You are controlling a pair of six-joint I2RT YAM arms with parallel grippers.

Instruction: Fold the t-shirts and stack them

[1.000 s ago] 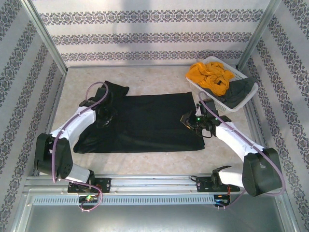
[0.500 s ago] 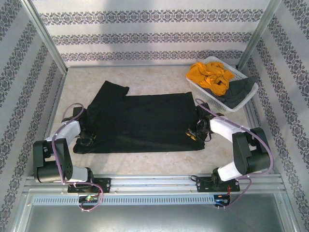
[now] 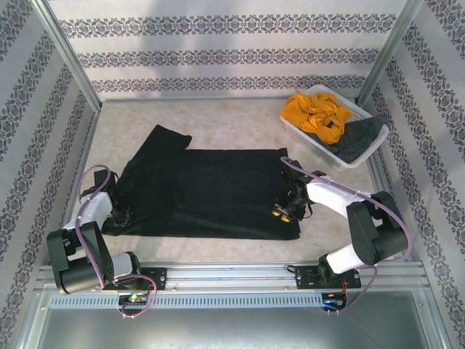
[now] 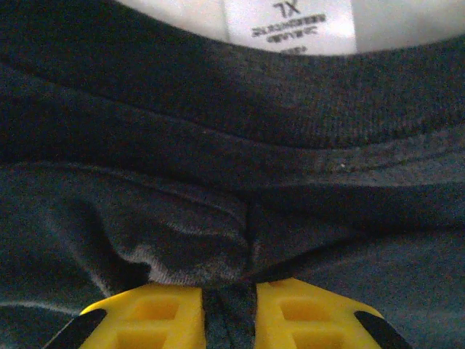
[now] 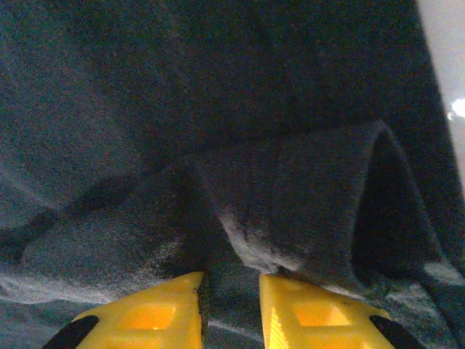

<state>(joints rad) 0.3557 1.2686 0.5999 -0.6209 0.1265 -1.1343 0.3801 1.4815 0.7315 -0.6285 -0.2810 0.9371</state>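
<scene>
Well, nearest me both arms crouch low over the table (image 3: 218, 120), elbows raised by their bases and forearms reaching inward. From above the left fingertips are lost against dark cloth, so the wrist views tell more. The left gripper (image 3: 122, 214) (image 4: 229, 305) sits at the left edge of the black t-shirt (image 3: 211, 189) (image 4: 218, 145) (image 5: 182, 109), its yellow fingers cut off by the frame and pressed nearly together on a puckered fold below the collar. The neck label (image 4: 289, 22) is cropped; it reads XL, the smaller print illegible. The right gripper (image 3: 283, 211) (image 5: 231, 302) is part open on a raised ridge of the same shirt near its right edge, with only a narrow cloth-filled gap between the fingers. The shirt lies spread mid-table. Farther off, at the far right corner, a white basket (image 3: 311, 140) holds the mustard-yellow t-shirt (image 3: 314, 115) and the dark grey t-shirt (image 3: 360, 138), the grey one draped over its rim.
</scene>
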